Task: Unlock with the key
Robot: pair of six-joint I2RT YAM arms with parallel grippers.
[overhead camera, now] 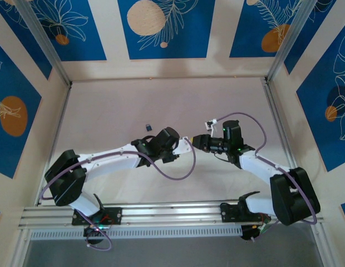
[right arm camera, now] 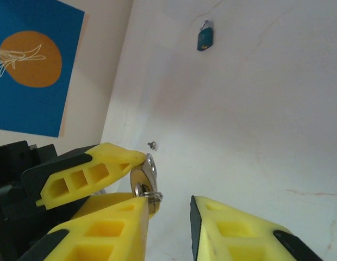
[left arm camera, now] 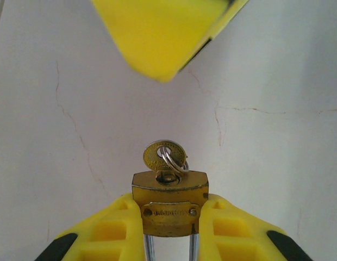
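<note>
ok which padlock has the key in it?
The brass padlock clamped in the left gripper: the key is inserted in it. The teal padlock lies alone on the table.

The left hand [left arm camera: 169, 204] grips a brass padlock [left arm camera: 169, 213] between its two yellow fingers [left arm camera: 117, 231], one pressed to each side of the body. The shackle [left arm camera: 149, 247] legs run down toward the lens. A key [left arm camera: 159, 156] sits in the keyhole on the far face, with a steel ring [left arm camera: 175, 161] through its head. Above, clear of the key, hangs a blurred yellow finger [left arm camera: 157, 38]. Behind is the white tabletop [left arm camera: 277, 163], with thin cracks.
</note>
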